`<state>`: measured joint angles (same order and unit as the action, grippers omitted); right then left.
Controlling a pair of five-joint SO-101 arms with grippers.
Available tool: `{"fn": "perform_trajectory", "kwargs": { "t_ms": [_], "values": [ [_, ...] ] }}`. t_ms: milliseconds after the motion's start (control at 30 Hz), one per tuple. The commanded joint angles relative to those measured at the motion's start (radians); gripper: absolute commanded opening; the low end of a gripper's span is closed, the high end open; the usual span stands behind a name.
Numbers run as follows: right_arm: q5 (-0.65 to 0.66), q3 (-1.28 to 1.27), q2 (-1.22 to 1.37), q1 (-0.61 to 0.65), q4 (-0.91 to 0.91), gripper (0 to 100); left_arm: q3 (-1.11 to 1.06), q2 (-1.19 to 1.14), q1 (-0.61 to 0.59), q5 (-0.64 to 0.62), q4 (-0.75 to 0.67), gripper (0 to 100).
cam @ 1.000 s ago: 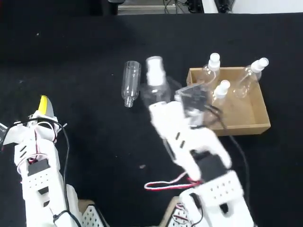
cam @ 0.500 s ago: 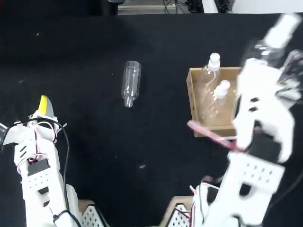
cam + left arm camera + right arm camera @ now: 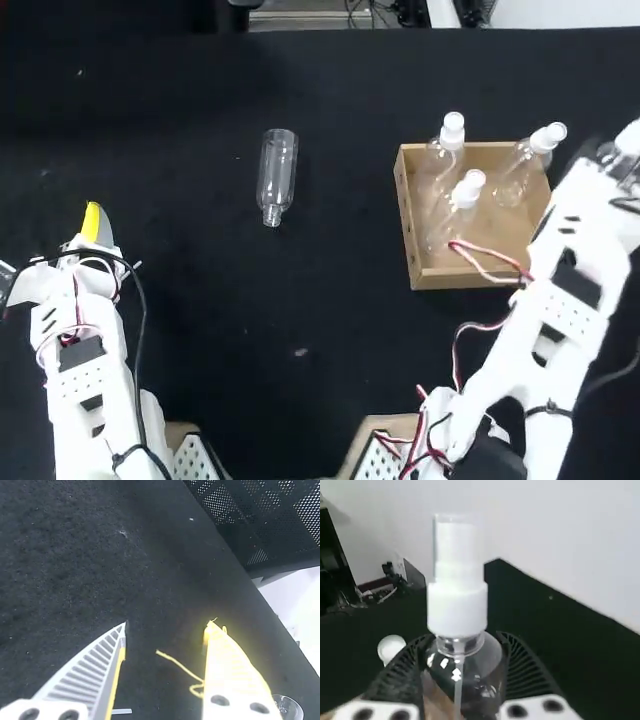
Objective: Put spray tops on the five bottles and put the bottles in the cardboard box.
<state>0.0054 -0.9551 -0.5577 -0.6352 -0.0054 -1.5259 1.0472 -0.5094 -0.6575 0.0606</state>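
Right arm swung across to the cardboard box (image 3: 404, 220); right gripper (image 3: 460, 655) clamps capped spray bottle (image 3: 456, 605), ready for boxing. Left gripper (image 3: 165, 635) wide, empty.

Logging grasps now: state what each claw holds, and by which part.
Right claw grips a bottle at its shoulder, just below the white spray top. Left claw is open, holding nothing.

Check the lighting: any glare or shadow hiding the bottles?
High view: even light, black cloth shows no hard shadows, loose bottle carries thin highlights. Right wrist view: bright wall behind the held bottle, small glints on its glass. Left wrist view: bright glare on the right jaw.
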Motion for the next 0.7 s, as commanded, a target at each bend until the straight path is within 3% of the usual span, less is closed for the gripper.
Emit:
{"fn": "perform_trajectory", "kwargs": {
  "t_ms": [0, 333, 667],
  "values": [
    [-0.002, -0.042, -0.015, -0.002, -0.072, 1.0, 0.056, 0.015, -0.005, -0.005, -0.025, 23],
    [-0.003, -0.262, -0.013, 0.068, -0.371, 1.0, 0.054, 0.015, -0.005, -0.005, -0.025, 23],
    [-0.086, -0.272, -0.012, 0.123, -0.396, 1.0, 0.051, 0.015, -0.007, -0.005, -0.025, 23]
  ]
}}
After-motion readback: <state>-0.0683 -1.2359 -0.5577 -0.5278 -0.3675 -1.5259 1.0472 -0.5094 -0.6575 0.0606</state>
